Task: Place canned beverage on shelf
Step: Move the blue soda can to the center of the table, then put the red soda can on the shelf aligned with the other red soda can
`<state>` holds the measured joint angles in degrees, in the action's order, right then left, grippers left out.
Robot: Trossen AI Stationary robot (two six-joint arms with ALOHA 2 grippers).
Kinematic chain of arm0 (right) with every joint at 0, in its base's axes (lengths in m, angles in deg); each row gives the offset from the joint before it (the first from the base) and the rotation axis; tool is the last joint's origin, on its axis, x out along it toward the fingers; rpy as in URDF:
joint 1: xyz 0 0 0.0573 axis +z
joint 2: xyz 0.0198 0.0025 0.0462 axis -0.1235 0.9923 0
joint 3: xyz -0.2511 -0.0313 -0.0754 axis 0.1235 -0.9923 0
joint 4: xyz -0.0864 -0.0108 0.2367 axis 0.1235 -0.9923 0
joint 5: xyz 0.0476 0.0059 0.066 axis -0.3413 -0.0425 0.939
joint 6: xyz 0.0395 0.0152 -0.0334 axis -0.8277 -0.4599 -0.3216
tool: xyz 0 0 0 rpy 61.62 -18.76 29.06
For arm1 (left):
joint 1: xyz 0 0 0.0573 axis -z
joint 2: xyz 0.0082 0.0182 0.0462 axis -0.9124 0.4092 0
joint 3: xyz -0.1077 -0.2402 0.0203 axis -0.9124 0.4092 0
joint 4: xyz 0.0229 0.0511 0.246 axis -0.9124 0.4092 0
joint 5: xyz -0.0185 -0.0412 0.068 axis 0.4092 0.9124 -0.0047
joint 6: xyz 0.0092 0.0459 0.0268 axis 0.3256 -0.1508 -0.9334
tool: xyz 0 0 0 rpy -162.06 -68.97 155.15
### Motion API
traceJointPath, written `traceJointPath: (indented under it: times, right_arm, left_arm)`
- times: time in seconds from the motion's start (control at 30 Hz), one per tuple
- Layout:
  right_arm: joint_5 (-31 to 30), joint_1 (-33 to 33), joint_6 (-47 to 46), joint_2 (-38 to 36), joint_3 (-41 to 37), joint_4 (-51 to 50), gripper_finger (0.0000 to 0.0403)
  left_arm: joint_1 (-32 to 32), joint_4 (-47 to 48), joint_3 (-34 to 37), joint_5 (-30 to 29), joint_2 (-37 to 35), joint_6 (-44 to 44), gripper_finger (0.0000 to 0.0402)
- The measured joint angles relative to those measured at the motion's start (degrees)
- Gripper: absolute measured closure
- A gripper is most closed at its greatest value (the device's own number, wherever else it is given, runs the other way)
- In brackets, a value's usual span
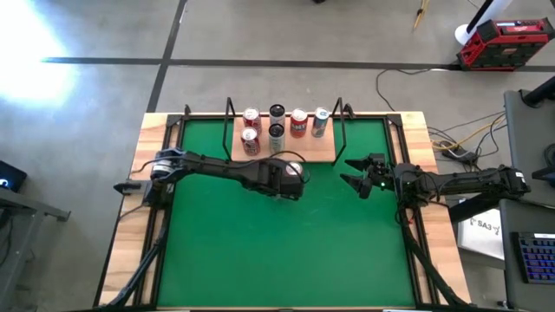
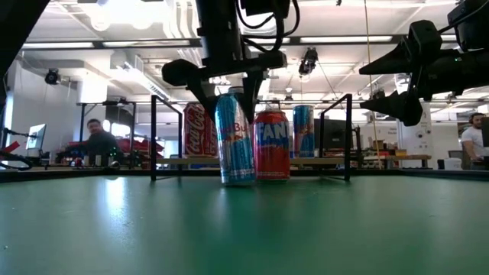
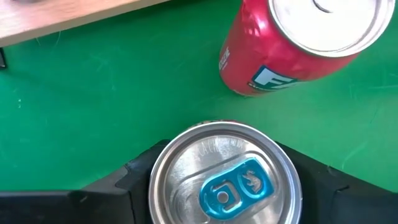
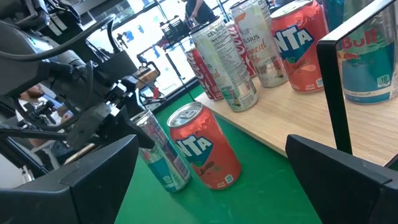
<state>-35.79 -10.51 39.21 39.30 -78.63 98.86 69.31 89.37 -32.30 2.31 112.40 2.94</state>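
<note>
A slim blue and silver can (image 2: 235, 139) stands on the green mat (image 1: 286, 243), just in front of the shelf (image 1: 317, 152). My left gripper (image 1: 293, 173) is part open around it from above. Its silver top with a blue tab shows in the left wrist view (image 3: 224, 183). A red Fanta can (image 2: 271, 143) stands on its base on the mat, right beside it. Several more cans (image 1: 276, 126) stand on the light wooden shelf between black uprights. My right gripper (image 1: 357, 176) hangs open and empty above the mat, right of the shelf. My left gripper has the blue can's upper end (image 3: 155, 177) between its two fingers (image 3: 127, 183), one on each opposite side just below the rim. The fingers come from above and point down. The can is upright with its base on the green mat.
The Fanta can (image 3: 292, 43) stands less than a can's width from the blue can. Black uprights (image 2: 153, 137) frame the shelf's ends. The shelf's front strip (image 4: 292, 121) is bare wood. People and benches show in the room beyond the table.
</note>
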Motion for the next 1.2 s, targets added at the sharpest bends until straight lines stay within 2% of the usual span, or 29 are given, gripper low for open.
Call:
traceJointPath:
  times: [0.17, 0.5, 0.57, 0.77, 0.87, 1.0, 1.07, 1.2]
  right_arm:
    - [0.00, -0.01, -0.01, -0.02, 0.00, 0.00, 0.0003]
    - [0.01, -0.01, 0.01, -0.02, 0.00, 0.00, 0.0003]
    - [0.00, 0.00, 0.01, -0.01, 0.00, 0.00, 0.0003]
    - [0.00, 0.01, -0.01, -0.02, 0.00, 0.00, 0.0003]
    - [0.00, 0.01, 0.01, 0.00, 0.00, 0.00, 0.0003]
    - [0.00, 0.01, -0.01, 0.00, 0.00, 0.00, 0.0003]
    - [0.02, 0.01, 0.00, -0.01, 0.00, 0.00, 0.0003]
    - [0.02, -0.01, 0.01, 0.00, 0.00, 0.00, 0.0003]
  left_arm:
    - [0.02, 0.09, -0.54, 1.40, 0.14, 1.35, 0.0139]
    - [0.15, 1.15, -2.29, 3.41, 0.26, 1.81, 0.0019]
    - [0.16, 2.25, -3.47, 4.20, 0.26, 1.82, 0.0007]
    - [0.17, 8.83, -11.90, 4.41, 0.15, 1.78, 0.0021]
    - [0.17, 17.03, -17.16, 2.86, 0.04, 2.30, 0.0021]
    - [0.45, 27.59, -21.38, -0.03, -0.31, 8.43, 0.0022]
    - [0.57, 25.98, -19.35, -2.26, -2.56, 8.93, 0.0024]
    - [0.57, 26.54, -9.07, -3.55, -10.63, 11.02, 0.0038]
